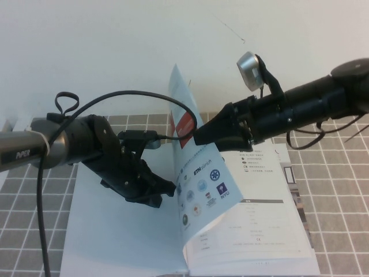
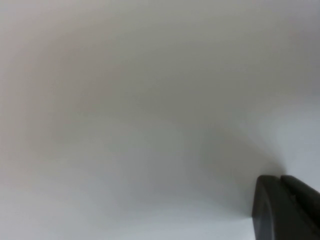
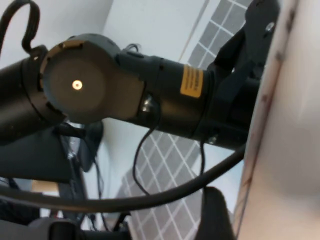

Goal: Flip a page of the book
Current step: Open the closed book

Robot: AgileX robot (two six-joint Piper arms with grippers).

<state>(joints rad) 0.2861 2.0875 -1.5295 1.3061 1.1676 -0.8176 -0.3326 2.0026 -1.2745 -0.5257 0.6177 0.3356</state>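
**Turning the page, mid-lift**

Working rightward: my left gripper [image 1: 154,195] rests low over the book's [image 1: 115,242] blank sheet, fingers unclear. The page [image 1: 196,184] stands upright at centre. My right gripper [image 1: 202,135], jaws wide, touches it. Next I push it over right.

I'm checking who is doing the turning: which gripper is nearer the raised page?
Right. The right gripper touches the page near its upper edge. The left gripper sits low over the book, just left of the page.
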